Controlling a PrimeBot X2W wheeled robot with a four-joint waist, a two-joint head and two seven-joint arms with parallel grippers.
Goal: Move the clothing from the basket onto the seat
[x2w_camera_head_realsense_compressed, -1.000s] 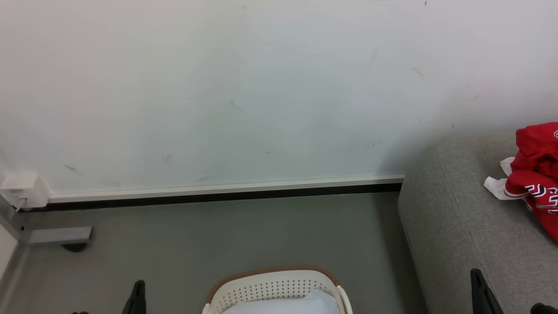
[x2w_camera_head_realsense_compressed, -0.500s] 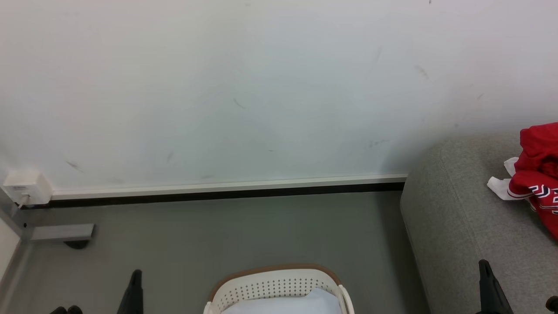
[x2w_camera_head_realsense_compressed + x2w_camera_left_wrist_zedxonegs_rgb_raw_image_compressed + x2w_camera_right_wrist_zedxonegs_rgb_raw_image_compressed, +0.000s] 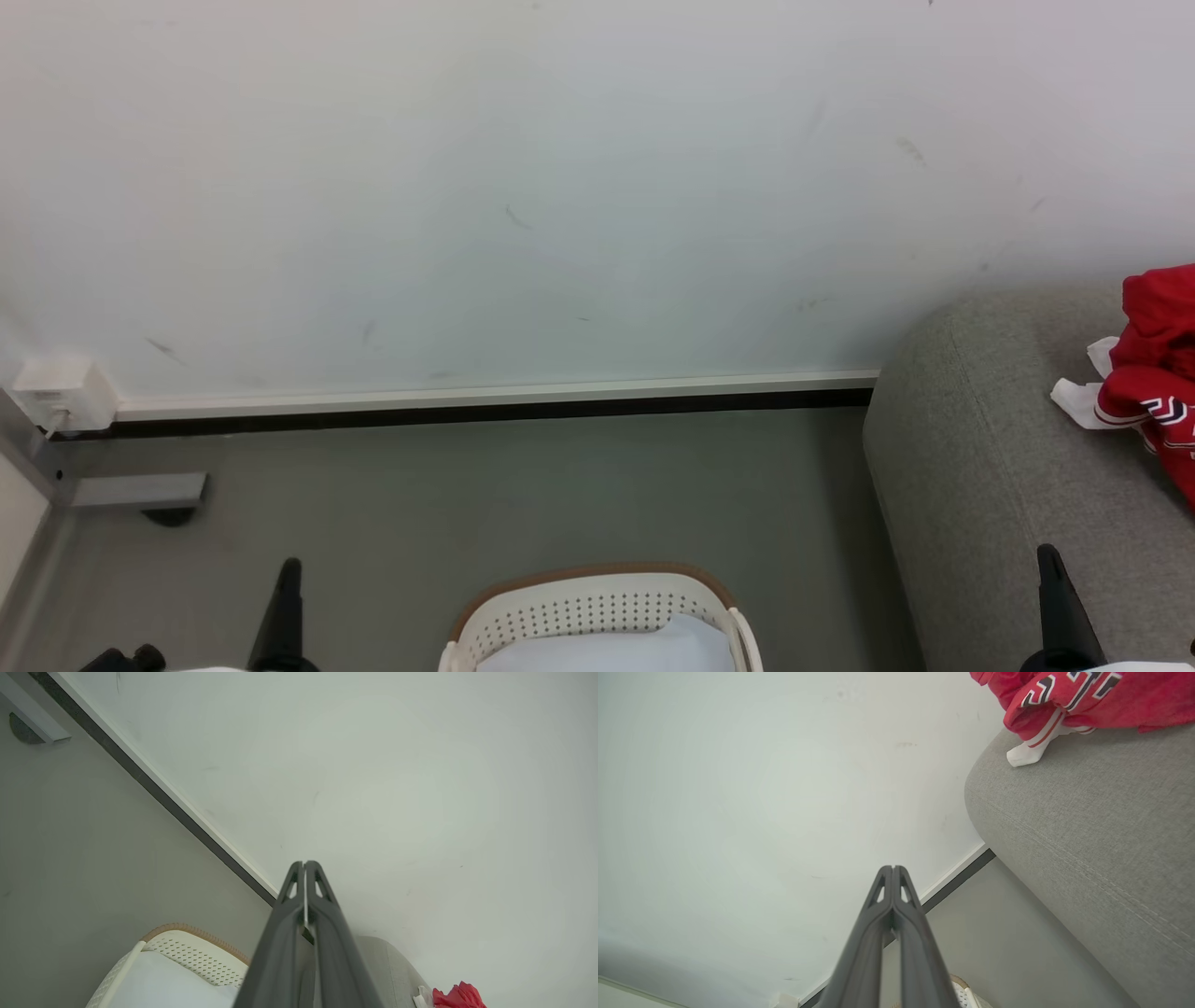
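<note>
The red clothing [image 3: 1158, 392] with white trim lies crumpled on the grey seat [image 3: 980, 485] at the right edge of the head view; it also shows in the right wrist view [image 3: 1087, 695] and, small, in the left wrist view [image 3: 458, 996]. The cream basket [image 3: 597, 616] with its brown rim stands on the floor at bottom centre, holding a plain white cloth [image 3: 607, 649]. My left gripper [image 3: 289, 569] is shut at the lower left, left of the basket. My right gripper [image 3: 1047, 555] is shut at the lower right, over the seat's front. Both hold nothing.
A pale wall with a dark baseboard [image 3: 467, 415] runs behind the grey floor [image 3: 467, 504]. A white socket box [image 3: 61, 392] and a grey bracket [image 3: 140, 490] sit at the far left.
Both grippers have risen a little into the head view. The whole scene has drifted slightly right, so the camera has turned; the clothing and basket lie where they were.
</note>
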